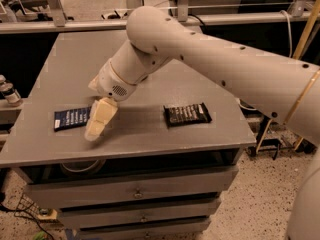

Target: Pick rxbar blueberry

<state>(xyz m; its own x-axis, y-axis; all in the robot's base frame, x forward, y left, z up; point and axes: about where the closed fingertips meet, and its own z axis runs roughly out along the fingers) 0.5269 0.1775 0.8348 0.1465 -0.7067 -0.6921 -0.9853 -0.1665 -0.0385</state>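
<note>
The rxbar blueberry (71,118), a flat dark navy wrapper with white lettering, lies on the grey table (150,134) at the front left. My gripper (95,131), with cream-coloured fingers, hangs over the bar's right end, pointing down towards the table's front edge. My arm covers the bar's right end. A black-brown bar wrapper (187,114) with white lettering lies to the right, apart from the gripper. The can is hidden behind my arm.
The table top sits on a drawer cabinet (135,191) with a slightly open top drawer. A metal rail (60,26) runs behind the table. A small bottle (9,91) stands off the table's left side.
</note>
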